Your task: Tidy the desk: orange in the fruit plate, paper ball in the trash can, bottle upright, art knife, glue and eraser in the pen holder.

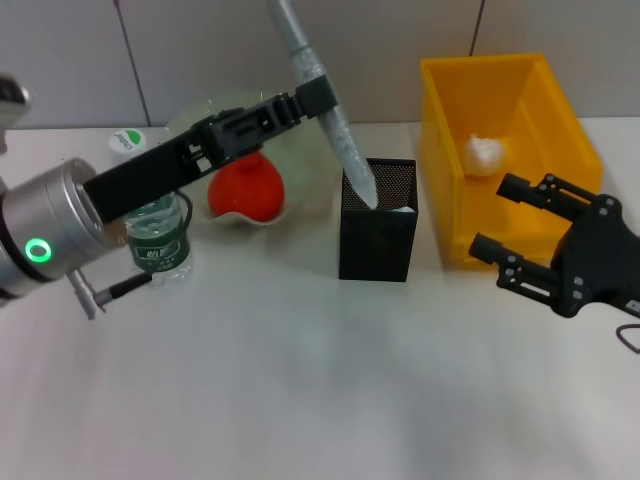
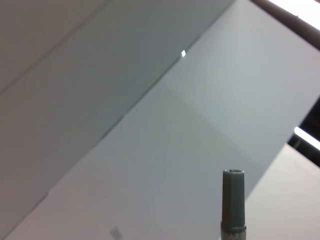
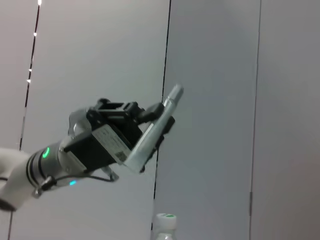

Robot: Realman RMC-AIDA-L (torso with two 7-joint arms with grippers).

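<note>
Tool: art knife, a long grey shaft, clenched at mid-length in the left gripper; its lower tip is in the air, well above the pen holder.
Tilt: knife leans, upper end away from the holder.
Risk: released at this slant, the knife may catch the mesh rim, tip the holder or fall onto the desk; judged, not seen.
Right gripper: released, fingers spread, moving beside the trash can.
Paper ball: inside the trash can.
Orange: in the fruit plate, beneath the left arm.
Bottle: upright beneath the left forearm; a low withdrawal could knock it.
Eraser, glue: not discernible.
</note>
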